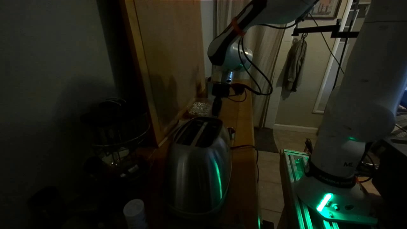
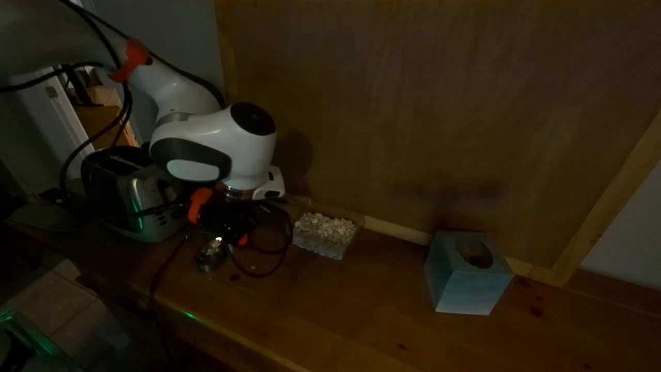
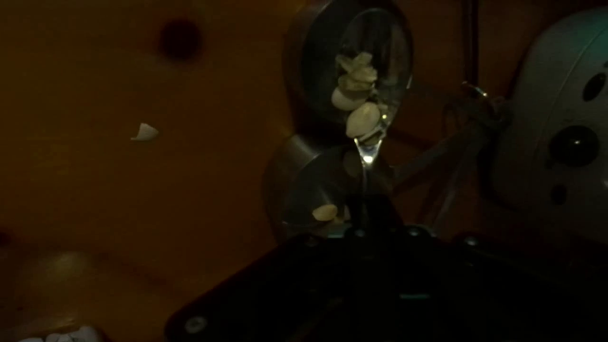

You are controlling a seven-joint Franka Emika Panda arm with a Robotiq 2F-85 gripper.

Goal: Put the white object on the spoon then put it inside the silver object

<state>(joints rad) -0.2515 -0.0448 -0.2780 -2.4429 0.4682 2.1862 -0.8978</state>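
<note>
Pretty gloomy room tbh, with a big wooden panel (image 2: 439, 113) standing behind a wooden tabletop (image 2: 335, 315) and a bit of green light catching the edge. Going left to right in an exterior view, first up is the steel toaster (image 2: 142, 194), upright, with slots on top and a green streak on its shiny side. Next comes the white robot arm (image 2: 217, 129), bent downward — and its gripper (image 3: 365, 209) is clamped on the handle of a spoon (image 3: 368, 151), which the wrist view shows best. Spoon's loaded: a little heap of white pieces (image 3: 363, 119) sits in its bowl. Seen from the wrist, that bowl overlaps one metal cup (image 3: 297, 61), with another metal cup (image 3: 284, 175) just beside it; both are near the toaster, and I can't tell whether the spoon touches a rim. The other cup has a pale piece (image 3: 325, 212) lying in it, and a stray chip (image 3: 146, 132) sits on the wood nearby. Back in an exterior view, right of the gripper there's a box (image 2: 316, 249) full of pale chips (image 2: 324, 227), up close to the panel. Then, well apart from that and further right, you get a light-blue cube-shaped box (image 2: 467, 289) with an oval opening on top — tissue-box style.
</note>
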